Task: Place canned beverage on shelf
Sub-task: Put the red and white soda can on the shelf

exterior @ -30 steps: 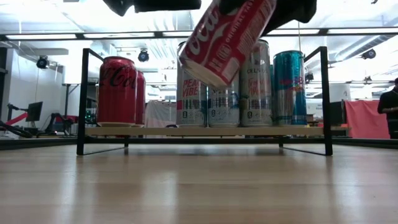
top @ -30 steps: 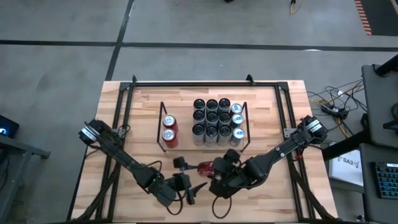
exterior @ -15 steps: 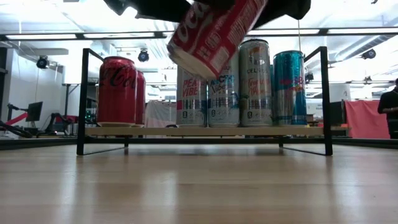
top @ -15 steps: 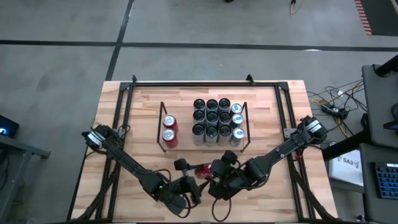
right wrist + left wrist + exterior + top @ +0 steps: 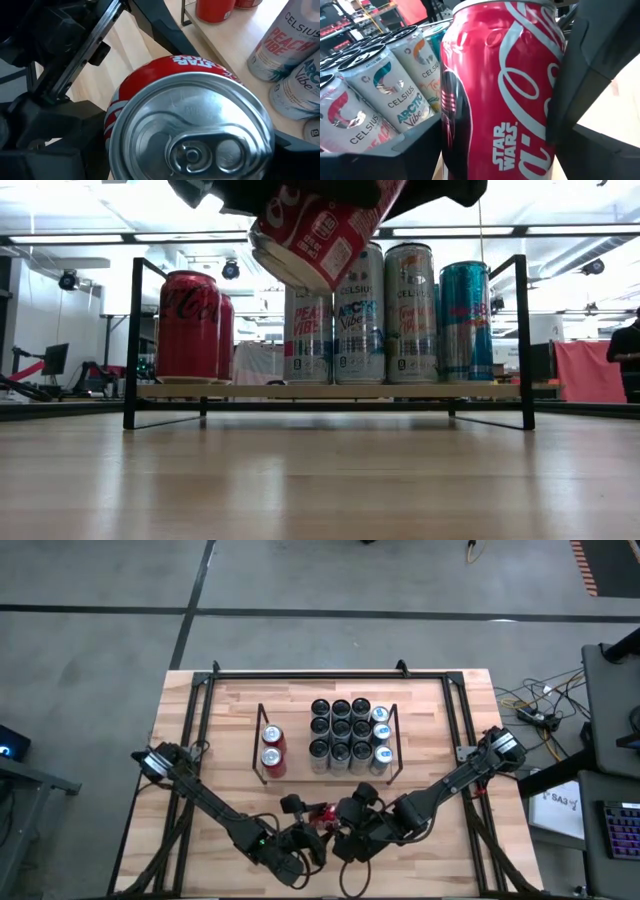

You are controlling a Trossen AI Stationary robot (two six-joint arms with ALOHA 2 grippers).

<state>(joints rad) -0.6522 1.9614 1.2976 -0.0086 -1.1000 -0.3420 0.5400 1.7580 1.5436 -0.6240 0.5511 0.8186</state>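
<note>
A light wood plank table (image 5: 230, 750) is standing on a grey concrete floor (image 5: 100, 630), and the low view is showing a bright workshop behind it with ceiling lights and a person (image 5: 628, 360) at the far right edge.

The red aluminium Coca-Cola can (image 5: 318, 235), printed with "STAR WARS" in white, is hanging tilted in the air above the table's near half, in front of the low black-wire shelf with a light wood base (image 5: 325, 773). The left gripper (image 5: 312, 837) and the right gripper (image 5: 338, 832) are meeting at this can: both sets of jaws are standing wide, the right's gripping the can, the left's dark fingers (image 5: 580, 75) lying against the can's side, though whether they are clamping it I cannot tell.

Beyond the jaws, two red Coca-Cola cans (image 5: 272, 747) are standing on the shelf's left part. On its right part stand nine tall slim white cans (image 5: 340, 728), those in front reading "CELSIUS", "PEACH VIBE" and "ARCTIC VIBE", and three slim blue cans (image 5: 381, 735) in a row at the right end.
</note>
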